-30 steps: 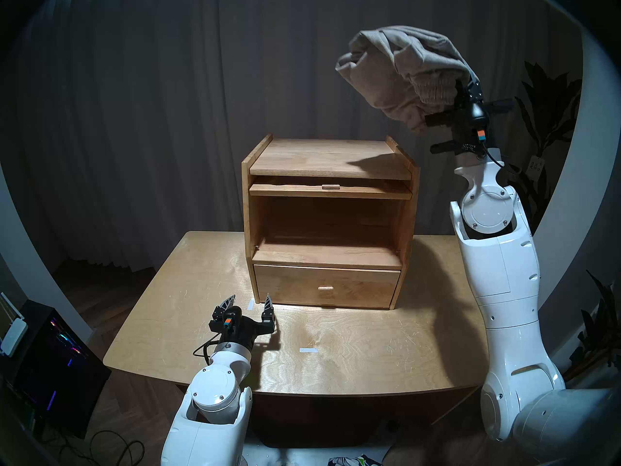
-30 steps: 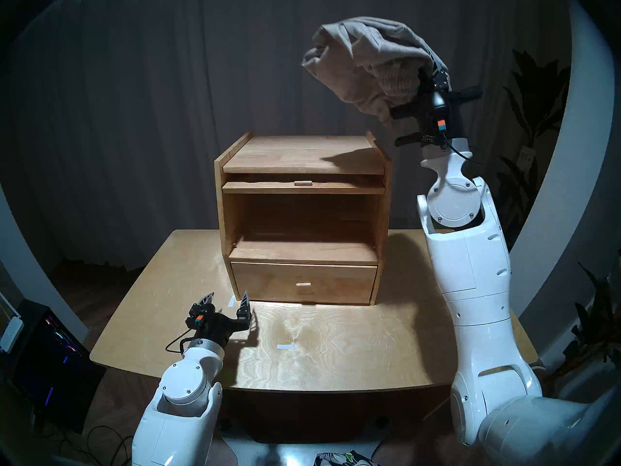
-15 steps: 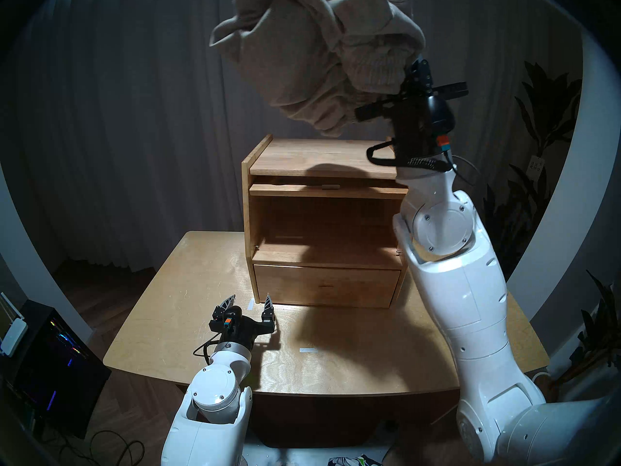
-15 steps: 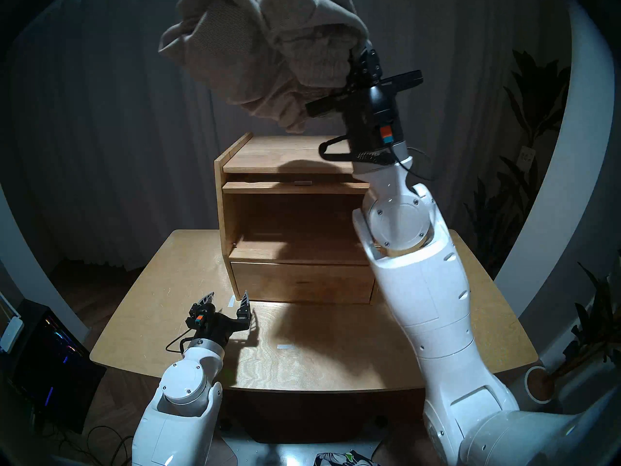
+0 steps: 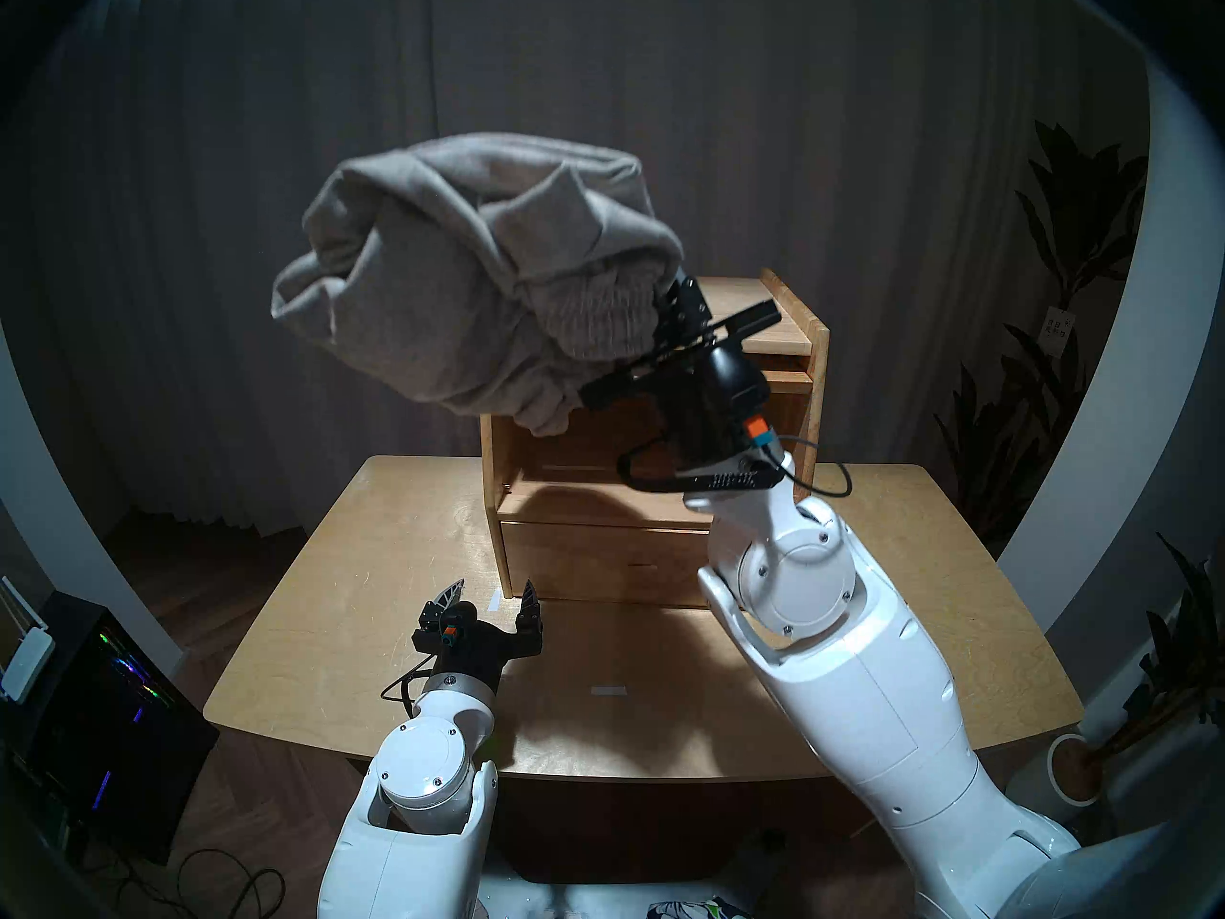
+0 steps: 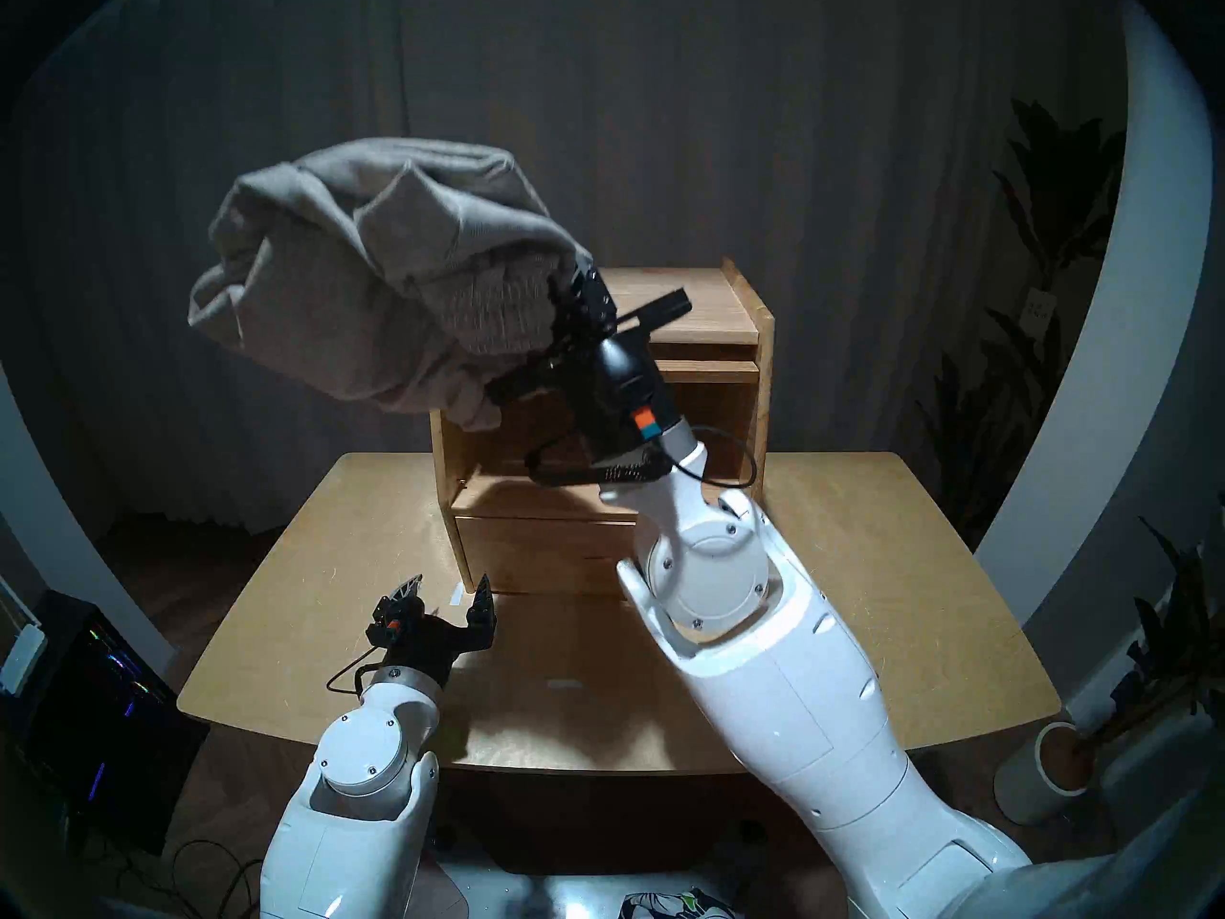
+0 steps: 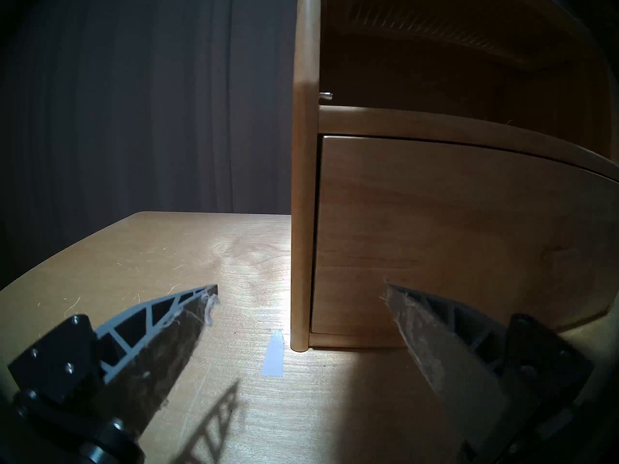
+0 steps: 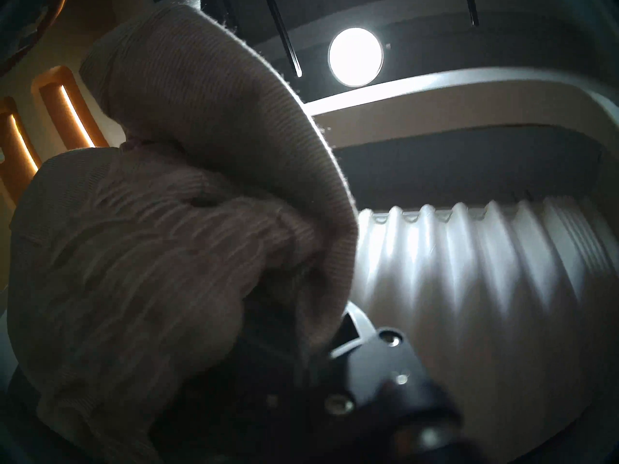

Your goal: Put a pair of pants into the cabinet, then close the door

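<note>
Right gripper [image 5: 663, 314]: the jaws are pressed together on the ribbed knit edge of the pair of pants [image 5: 464, 281]. The fingertips are buried in the fabric, so only the black gripper body shows in the head views. The right wrist view confirms cloth bunched over the jaws, with one grey finger base visible beside it. The gripper points upward and to the view's left.

Pair of pants: one light-grey bundle, held in the air clear of the surface [image 5: 663, 699]. It hangs in front of and above the upper left part of the cabinet [image 5: 805, 367] and hides most of the cabinet top. Whether the cloth touches the cabinet cannot be told. The bundle is not inside the compartment.

Left gripper [image 5: 492, 593]: the jaws are spread wide and hold nothing. They hover low over the surface, just in front of the cabinet's lower left corner. In the left wrist view the corner post stands between the two fingers [image 7: 174, 306], apart from both.

Cabinet: one, standing on the surface. The upper compartment is open. The door [image 5: 785, 385] lies flat under the cabinet top, with only its right end visible. One drawer [image 5: 596, 556] below is shut.

Count: two grippers, one pair of pants, one cabinet, one door, one drawer, two strips of white tape [image 5: 608, 691] on the surface.
</note>
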### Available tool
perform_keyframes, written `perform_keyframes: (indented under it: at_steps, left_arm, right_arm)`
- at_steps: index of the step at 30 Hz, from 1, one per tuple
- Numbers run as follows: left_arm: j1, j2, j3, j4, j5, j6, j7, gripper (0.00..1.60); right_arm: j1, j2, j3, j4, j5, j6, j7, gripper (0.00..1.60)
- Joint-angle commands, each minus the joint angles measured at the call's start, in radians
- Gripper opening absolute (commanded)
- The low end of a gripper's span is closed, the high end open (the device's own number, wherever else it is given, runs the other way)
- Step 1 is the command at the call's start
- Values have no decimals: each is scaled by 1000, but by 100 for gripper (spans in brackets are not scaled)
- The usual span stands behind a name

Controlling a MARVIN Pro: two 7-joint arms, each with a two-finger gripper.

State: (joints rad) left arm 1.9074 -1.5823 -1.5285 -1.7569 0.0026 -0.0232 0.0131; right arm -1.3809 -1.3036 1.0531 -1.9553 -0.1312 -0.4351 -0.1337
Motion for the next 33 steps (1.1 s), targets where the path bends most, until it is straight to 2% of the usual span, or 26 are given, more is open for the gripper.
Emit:
perform_keyframes:
  at_steps: [1,4,9,12,13,18,22,26,28,29,33]
  left_arm:
    - [-12,0,-3,-28,-1,-8,1,160]
    - [-10,0,-3,-33,-1,-9,1,160]
    - [-8,0,-3,-38,-2,-9,0,160]
    - [-6,0,-4,-41,-2,-9,0,160]
    - [-5,0,-4,-42,-2,-8,0,160]
    - [-2,0,-4,-47,-3,-7,0,160]
    - [0,0,-4,-51,-3,-6,-1,160]
    - [2,0,-4,-54,-4,-4,-1,160]
    - [2,0,-4,-55,-4,-3,-1,160]
    - [3,0,-4,-55,-4,-3,-1,160]
    - [2,0,-4,-54,-4,-3,-1,160]
  right_arm:
    - [-107,89,-4,-11,25,33,-87,0]
    - [-169,148,10,-37,12,50,-166,0]
    - [-225,196,37,-70,-25,57,-230,0]
    - [-299,226,73,-92,-69,69,-302,0]
    - [-291,242,82,-84,-78,76,-306,0]
    - [-359,268,145,-70,-157,99,-387,0]
    - [-413,238,162,-36,-234,117,-452,0]
    - [-374,209,120,46,-298,148,-481,0]
    - [-342,199,98,75,-296,168,-450,0]
    - [-321,197,85,94,-330,162,-453,0]
    - [-267,185,53,108,-346,173,-423,0]
